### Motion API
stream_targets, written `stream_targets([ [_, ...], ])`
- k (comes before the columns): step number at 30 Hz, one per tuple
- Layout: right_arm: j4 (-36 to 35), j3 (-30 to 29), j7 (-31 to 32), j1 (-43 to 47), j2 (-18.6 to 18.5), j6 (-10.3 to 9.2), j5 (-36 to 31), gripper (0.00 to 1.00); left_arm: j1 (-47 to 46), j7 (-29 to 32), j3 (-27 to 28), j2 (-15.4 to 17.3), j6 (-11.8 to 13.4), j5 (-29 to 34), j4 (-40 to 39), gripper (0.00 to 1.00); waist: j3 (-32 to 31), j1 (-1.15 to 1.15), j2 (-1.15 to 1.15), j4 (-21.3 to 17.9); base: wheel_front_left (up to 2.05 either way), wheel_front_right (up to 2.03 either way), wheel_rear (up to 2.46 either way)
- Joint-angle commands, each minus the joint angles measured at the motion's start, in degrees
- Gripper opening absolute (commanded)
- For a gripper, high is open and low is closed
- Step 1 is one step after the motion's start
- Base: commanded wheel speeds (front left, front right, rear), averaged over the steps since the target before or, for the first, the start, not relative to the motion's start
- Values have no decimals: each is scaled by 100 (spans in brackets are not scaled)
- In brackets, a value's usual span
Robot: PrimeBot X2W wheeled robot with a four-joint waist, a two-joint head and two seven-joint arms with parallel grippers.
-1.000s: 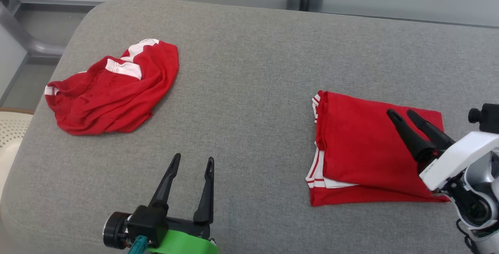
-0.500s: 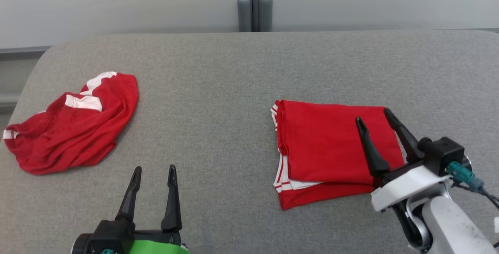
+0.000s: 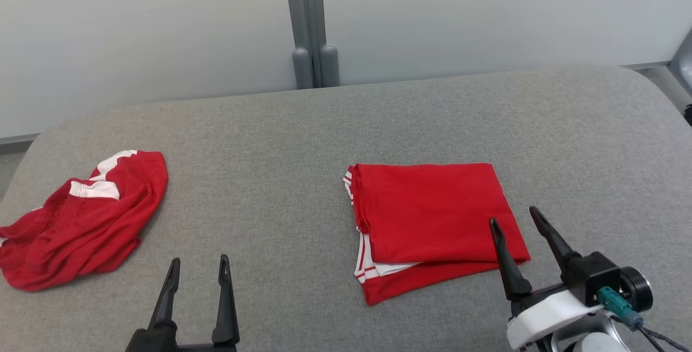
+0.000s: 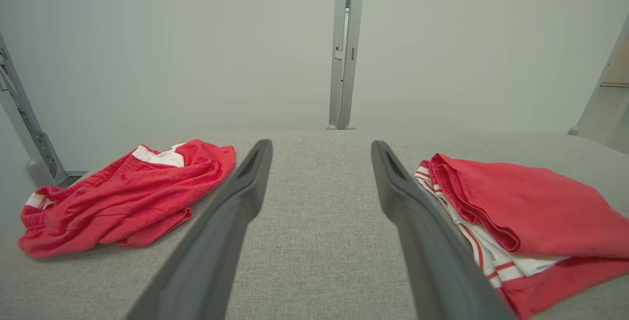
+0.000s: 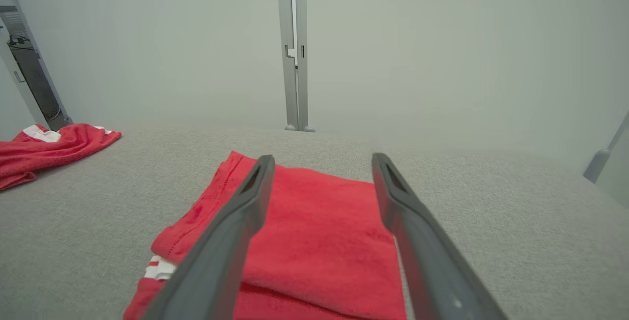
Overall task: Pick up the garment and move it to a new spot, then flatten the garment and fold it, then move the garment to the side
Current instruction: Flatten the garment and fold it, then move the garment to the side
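Garment [image 3: 432, 217], red and folded, on a grey surface [image 3: 270, 152].
The right gripper [image 3: 513, 215] hovers open by its near right corner; the left gripper [image 3: 198, 259], open too, points between it and a crumpled red cloth [image 3: 81, 227].

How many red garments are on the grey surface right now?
2. A crumpled garment lies at the far left; a folded garment lies right of centre, just ahead of the right gripper.

Grey fabric surface [image 3: 324, 125] w/ folded garment [image 3: 432, 211] + crumpled garment [image 3: 81, 222].
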Motion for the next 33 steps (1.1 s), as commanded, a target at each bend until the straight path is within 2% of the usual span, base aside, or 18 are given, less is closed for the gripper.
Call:
stream_targets([
  [1, 42, 32, -15, 104, 16, -9, -18, 100, 103, -15, 18, 9, 8, 109, 52, 100, -53, 0, 0, -19, 0, 0, 0],
  [7, 129, 206, -15, 222, -47, -9, 65, 100, 149, -15, 71, 9, -51, 33, 243, 100, -88, 0, 0, 12, 0, 0, 0],
  [33, 189, 146, -16, 287, -62, -9, -9, 100, 206, -15, 52, 9, -96, 94, 418, 100, -201, 0, 0, 92, 0, 0, 0],
])
